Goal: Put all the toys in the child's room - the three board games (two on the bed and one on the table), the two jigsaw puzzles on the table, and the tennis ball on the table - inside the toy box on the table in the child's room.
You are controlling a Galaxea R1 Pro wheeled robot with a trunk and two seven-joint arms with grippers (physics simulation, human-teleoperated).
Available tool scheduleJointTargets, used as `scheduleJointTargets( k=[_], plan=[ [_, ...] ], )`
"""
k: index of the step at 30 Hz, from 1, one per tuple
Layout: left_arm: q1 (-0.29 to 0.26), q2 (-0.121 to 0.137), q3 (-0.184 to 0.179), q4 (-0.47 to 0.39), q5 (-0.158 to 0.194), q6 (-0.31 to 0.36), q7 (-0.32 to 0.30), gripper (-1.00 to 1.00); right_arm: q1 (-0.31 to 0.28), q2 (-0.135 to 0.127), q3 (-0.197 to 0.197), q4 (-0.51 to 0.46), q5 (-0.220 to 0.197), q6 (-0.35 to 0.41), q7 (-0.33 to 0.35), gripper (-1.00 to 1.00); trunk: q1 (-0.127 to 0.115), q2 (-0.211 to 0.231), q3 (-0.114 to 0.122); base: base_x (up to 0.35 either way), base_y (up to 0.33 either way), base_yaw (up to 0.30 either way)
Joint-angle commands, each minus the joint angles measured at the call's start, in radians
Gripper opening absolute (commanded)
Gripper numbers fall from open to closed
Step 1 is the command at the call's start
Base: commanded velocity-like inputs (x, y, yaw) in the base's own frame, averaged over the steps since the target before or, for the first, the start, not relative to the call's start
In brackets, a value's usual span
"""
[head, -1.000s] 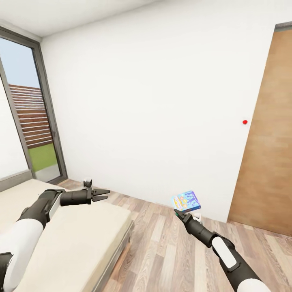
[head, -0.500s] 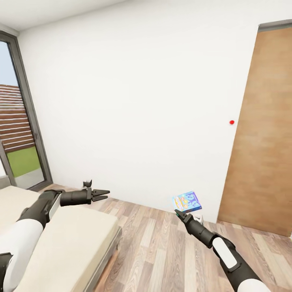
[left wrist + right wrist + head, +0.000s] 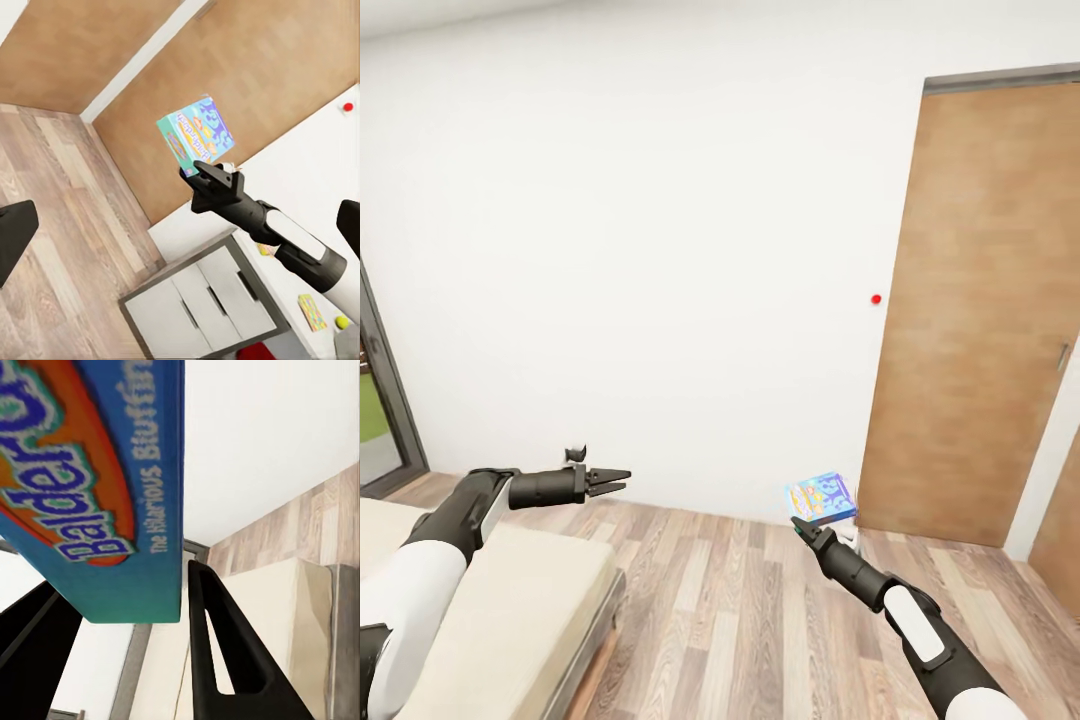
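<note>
Wooden door [image 3: 970, 320] behind held board game [image 3: 820, 498]

There is one board game [image 3: 821, 498] in blue and orange, one bed [image 3: 530, 610], two robot arms, two wooden doors [image 3: 970, 320], one red dot [image 3: 876, 298] on the wall, one grey drawer cabinet [image 3: 206, 307], and one small yellow-green ball [image 3: 342, 322].

White-shelled arms, black forearms, each black claw [image 3: 609, 482] two-fingered
</note>
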Motion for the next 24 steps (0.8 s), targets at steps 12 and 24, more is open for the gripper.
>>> scheduleJointTargets(
  k=[12,24],
  plan=[
    [0.000,0.000,0.000,0.000,-0.001,0.010,-0.003,1.00,-0.001,0.000,-0.002,0.001,-0.009,0.007,-0.001,-1.00,0.000,-0.001,0.000,0.000,0.000,-0.280],
    [0.000,0.000,0.000,0.000,-0.001,0.010,-0.002,1.00,-0.001,0.000,-0.002,0.001,-0.009,0.007,-0.002,-1.00,0.000,-0.001,0.000,0.000,0.000,-0.280]
  ],
)
